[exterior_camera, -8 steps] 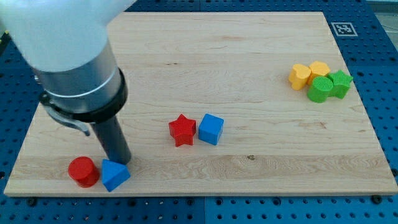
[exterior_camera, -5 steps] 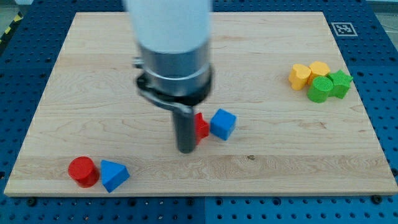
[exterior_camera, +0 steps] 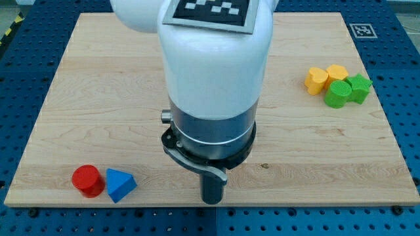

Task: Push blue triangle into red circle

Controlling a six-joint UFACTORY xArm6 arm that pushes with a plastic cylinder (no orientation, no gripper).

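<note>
The blue triangle lies near the board's bottom left corner, touching the right side of the red circle. My tip is at the view's bottom centre, at the board's bottom edge, well to the right of both blocks and apart from them. The arm's white and grey body fills the middle of the view and hides the board behind it.
Two yellow blocks and two green blocks sit clustered at the view's right, upper part. The wooden board lies on a blue pegboard. A fiducial tag marks the board's top right corner.
My tip moved from beside the blue triangle rightward, nudging the red star and blue cube, then down to the board's bottom edge. The arm now hides the star and the cube.
</note>
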